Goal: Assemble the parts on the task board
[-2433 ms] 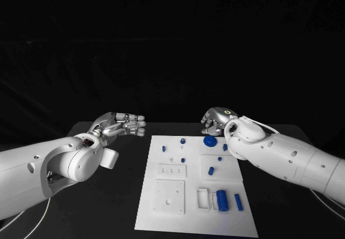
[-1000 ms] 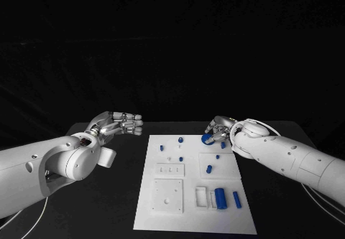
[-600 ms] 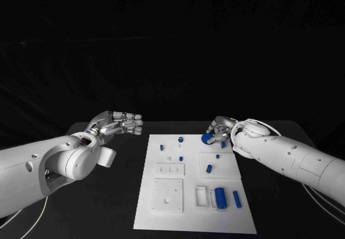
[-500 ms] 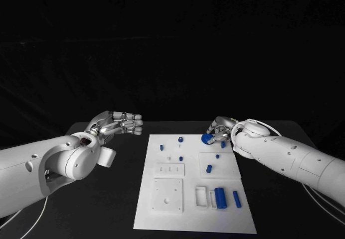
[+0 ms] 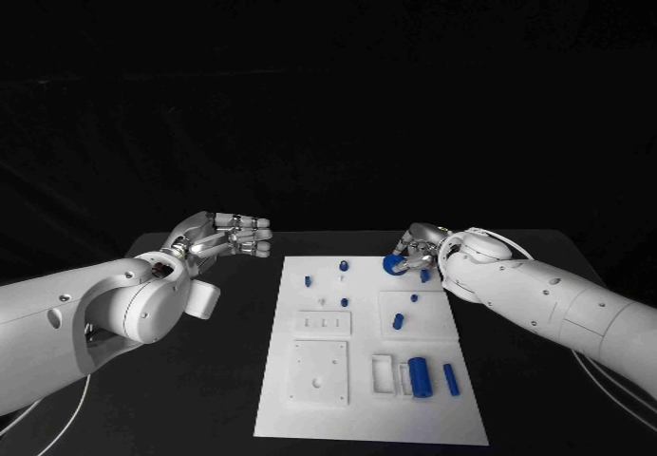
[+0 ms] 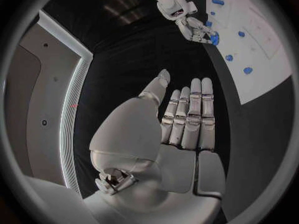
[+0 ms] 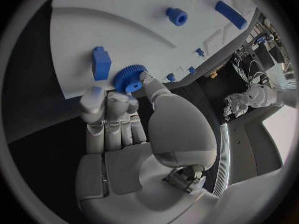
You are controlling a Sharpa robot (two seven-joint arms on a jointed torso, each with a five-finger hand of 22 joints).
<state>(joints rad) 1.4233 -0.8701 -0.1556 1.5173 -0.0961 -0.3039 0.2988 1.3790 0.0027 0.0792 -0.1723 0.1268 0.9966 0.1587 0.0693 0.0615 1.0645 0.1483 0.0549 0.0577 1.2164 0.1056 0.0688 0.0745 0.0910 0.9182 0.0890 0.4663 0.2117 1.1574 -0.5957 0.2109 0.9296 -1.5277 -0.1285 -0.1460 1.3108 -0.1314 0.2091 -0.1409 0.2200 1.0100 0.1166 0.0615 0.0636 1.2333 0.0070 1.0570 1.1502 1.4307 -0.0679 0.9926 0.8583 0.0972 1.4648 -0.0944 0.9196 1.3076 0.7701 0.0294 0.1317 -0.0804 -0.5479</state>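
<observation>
Right hand reaches in from the frame's right, fingers pinching the blue gear at the far right corner of the task board, upper centre of the head view. The right wrist view shows its toothed rim and raised hub, gripped between thumb and fingertips, beside a blue block. Left hand hovers left of the board, fingers straight, side by side, holding nothing.

A black bench is seen beneath everything, its dark surface stretching out to both sides and toward the far edge. Behind the bench, a black backdrop is hung across the whole rear of the scene.
</observation>
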